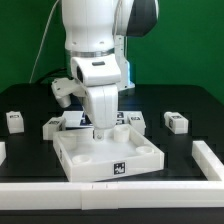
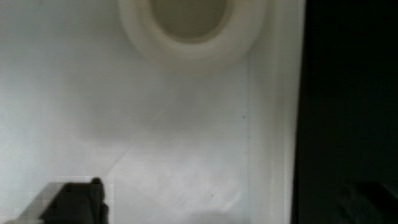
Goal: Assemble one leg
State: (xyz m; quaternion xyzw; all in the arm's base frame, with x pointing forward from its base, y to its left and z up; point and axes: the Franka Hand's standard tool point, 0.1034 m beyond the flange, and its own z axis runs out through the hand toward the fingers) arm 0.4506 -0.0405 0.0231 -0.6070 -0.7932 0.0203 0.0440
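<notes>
Black table, green backdrop: the arm stands upright over the white tray.
Its wrist points straight down, with the gripper low inside the tray. The wrist view shows 2 dark fingertips near a round socket. The claw is open. The leg lies at 3 o'clock, well apart.

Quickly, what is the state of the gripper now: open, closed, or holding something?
Gripper: open. It is low over the large white square piece; the wrist view shows both fingers and nothing held.
</notes>
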